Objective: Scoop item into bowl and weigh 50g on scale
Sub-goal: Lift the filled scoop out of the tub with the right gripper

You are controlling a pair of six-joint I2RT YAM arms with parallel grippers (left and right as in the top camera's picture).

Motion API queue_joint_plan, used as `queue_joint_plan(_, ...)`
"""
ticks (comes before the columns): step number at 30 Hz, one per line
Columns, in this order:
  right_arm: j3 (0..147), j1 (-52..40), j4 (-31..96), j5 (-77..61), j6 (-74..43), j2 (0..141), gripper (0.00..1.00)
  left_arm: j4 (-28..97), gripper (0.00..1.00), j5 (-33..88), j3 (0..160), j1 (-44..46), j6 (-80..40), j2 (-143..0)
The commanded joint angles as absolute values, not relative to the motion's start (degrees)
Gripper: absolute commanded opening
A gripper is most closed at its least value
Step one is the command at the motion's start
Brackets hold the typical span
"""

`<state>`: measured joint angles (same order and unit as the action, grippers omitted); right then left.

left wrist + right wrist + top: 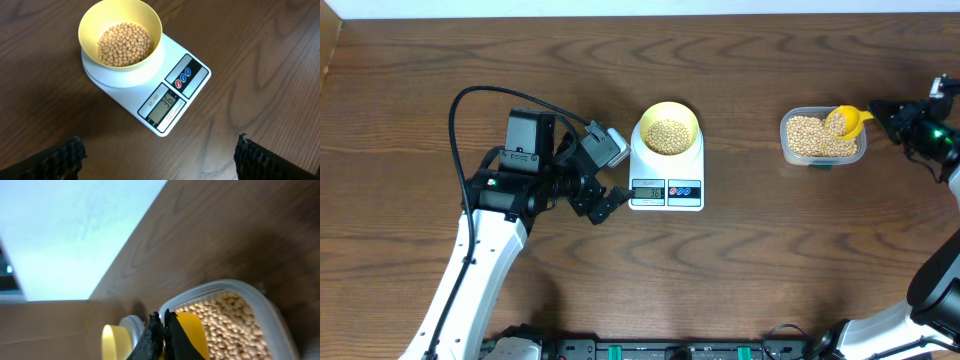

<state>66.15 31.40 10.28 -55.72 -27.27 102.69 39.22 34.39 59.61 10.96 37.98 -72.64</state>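
Observation:
The pale-yellow bowl (pixel 667 131) holds tan beans (pixel 124 44) and stands on the white scale (pixel 666 180); its display (pixel 164 106) reads about 36. My left gripper (pixel 605 203) is open and empty, just left of the scale's front; its fingertips (pixel 157 155) frame bare table. My right gripper (pixel 883 115) is shut on the handle of a yellow scoop (pixel 846 121), which is just above the clear tub (pixel 822 138) of beans (pixel 235 325). The scoop (pixel 190 332), bowl (pixel 112 342) and scale also show in the right wrist view.
The dark wooden table (pixel 770 260) stretches around the scale and tub. The table's far edge (pixel 130 255) meets a pale wall behind the tub. Black cables loop over my left arm (pixel 470 110).

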Motion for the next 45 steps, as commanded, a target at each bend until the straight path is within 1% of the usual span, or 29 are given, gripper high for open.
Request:
queue_joint_plan(1, 65.9, 31.6, 9.3, -60.1, -31.8, 103.3, 0.01, 39.4, 0.98, 35.1, 59.2, 10.7, 38.8, -73.0)
queue_joint_plan(7, 65.9, 30.5, 6.6, -61.3, -36.4, 103.3, 0.01, 39.4, 0.98, 35.1, 59.2, 10.7, 38.8, -73.0)
queue_joint_plan(12, 65.9, 28.7, 5.5, -61.3, -37.9, 103.3, 0.01, 39.4, 0.98, 35.1, 59.2, 10.7, 38.8, -73.0)
queue_joint_plan(26, 65.9, 22.0, -3.9, -61.2, -45.4, 103.3, 0.01, 39.4, 0.98, 35.1, 59.2, 10.7, 38.8, -73.0)
queue_joint_plan(40, 65.9, 13.8, -7.1, -59.8, -46.2, 103.3, 0.01, 39.4, 0.98, 35.1, 59.2, 10.7, 38.8, -73.0)
queue_joint_plan(45, 65.9, 10.0, -7.1, -57.7, -44.5, 103.3, 0.01, 39.4, 0.98, 35.1, 59.2, 10.7, 38.8, -73.0)
